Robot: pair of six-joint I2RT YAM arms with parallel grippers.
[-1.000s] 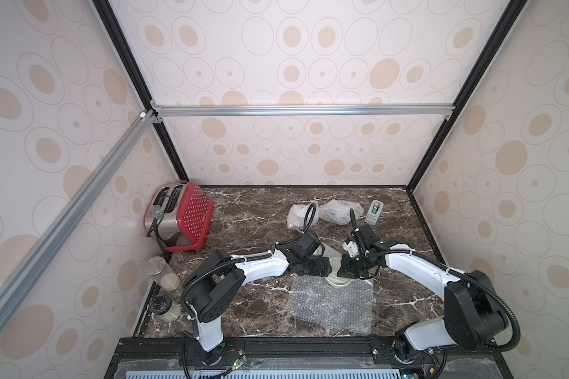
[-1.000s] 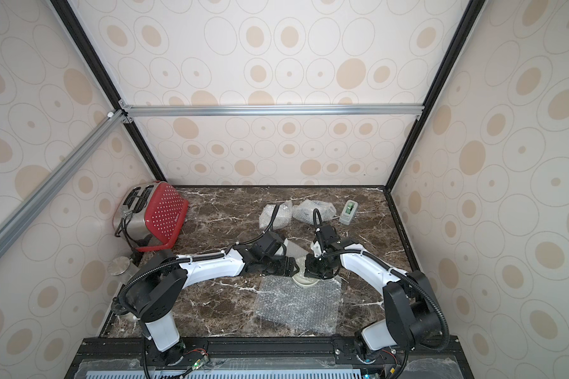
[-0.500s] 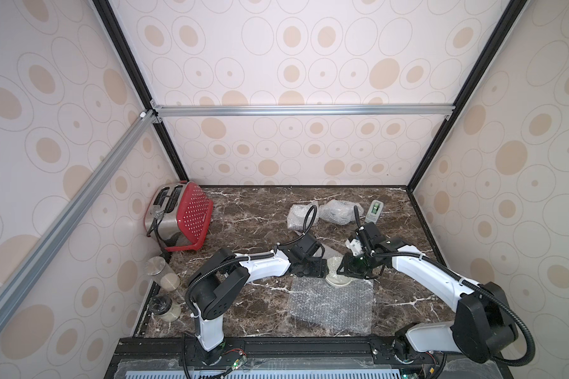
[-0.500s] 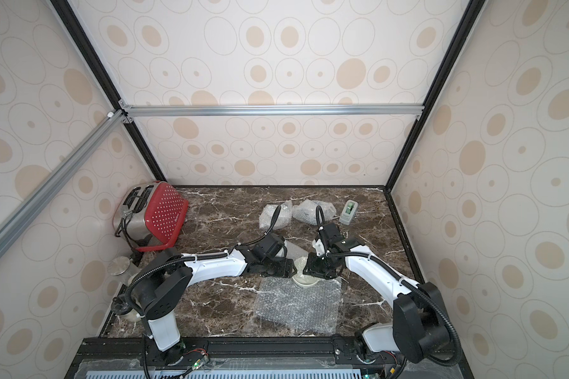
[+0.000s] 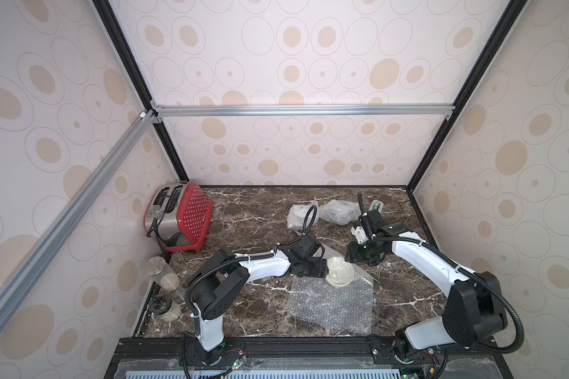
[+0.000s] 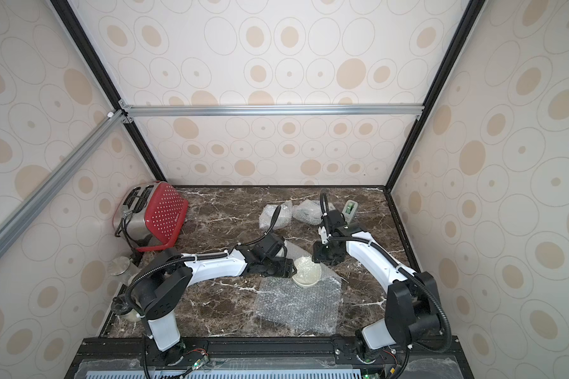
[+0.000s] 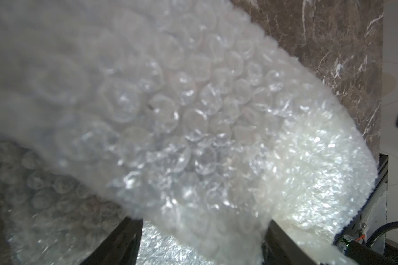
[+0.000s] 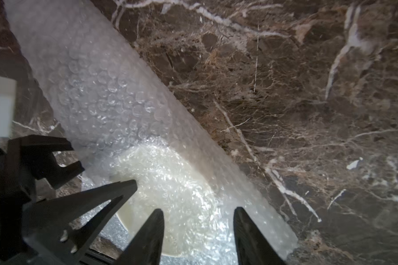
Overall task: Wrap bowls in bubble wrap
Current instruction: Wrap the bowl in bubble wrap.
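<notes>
A plain cream bowl (image 5: 339,273) (image 6: 306,271) sits on the far edge of a flat bubble wrap sheet (image 5: 332,303) (image 6: 298,303). A flap of that wrap is folded over it. My left gripper (image 5: 322,270) (image 6: 288,267) is at the bowl's left side. In the left wrist view its jaws (image 7: 202,220) stand wide apart, and the folded wrap (image 7: 170,114) drapes between them and hides the tips. My right gripper (image 5: 358,257) (image 8: 198,208) is open just above the covered bowl (image 8: 170,183), holding nothing.
Two cloudy bubble wrap bundles (image 5: 301,215) (image 5: 339,211) lie at the back of the marble table, with a small white and green device (image 5: 376,206) beside them. A red toaster (image 5: 178,220) and two glass jars (image 5: 161,272) (image 5: 163,308) stand along the left wall.
My right gripper went from shut to open, let go of the wrap flap, and drew slightly back to the right. The flap stays over the bowl. The left arm barely moved.
</notes>
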